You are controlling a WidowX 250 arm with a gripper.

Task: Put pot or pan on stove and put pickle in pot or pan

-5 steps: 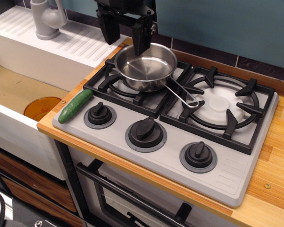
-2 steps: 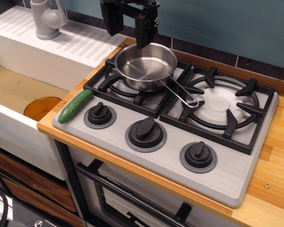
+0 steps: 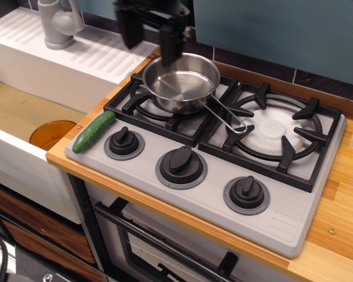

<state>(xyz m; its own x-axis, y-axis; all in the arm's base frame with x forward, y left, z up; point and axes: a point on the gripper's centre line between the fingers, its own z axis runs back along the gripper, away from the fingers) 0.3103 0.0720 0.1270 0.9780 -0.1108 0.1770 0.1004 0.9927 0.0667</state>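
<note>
The black two-fingered gripper [image 3: 148,42] hangs at the top of the view, above and behind the left burner. Its fingers [image 3: 129,32] stand apart with a clear gap between them and hold nothing. Motion blur softens their outlines, and the upper part of the gripper body is cut off by the top edge of the view, so the arm behind it cannot be made out.

Just below and to the right of the gripper, the small shiny stainless-steel frying pan [image 3: 181,82] sits on the black grate of the left burner of the grey two-burner cooktop [image 3: 223,170]. The pan is upright and its thin wire-loop handle [image 3: 226,114] points toward the right burner. The pan hides the left burner disc. The right finger overlaps the rear rim of the pan in the view; contact cannot be determined.

The small smooth green cucumber-shaped pickle [image 3: 93,131] lies at the front left corner of the cooktop, just beside the leftmost black knob [image 3: 124,141], well apart from the pan.

The cooktop rests on a wooden surface [image 3: 347,194]. To the left is a white sink unit [image 3: 23,117] with a grey faucet [image 3: 57,22], whose top is cut off, and an orange round object [image 3: 52,134] in the basin, partly hidden by the surface edge.
</note>
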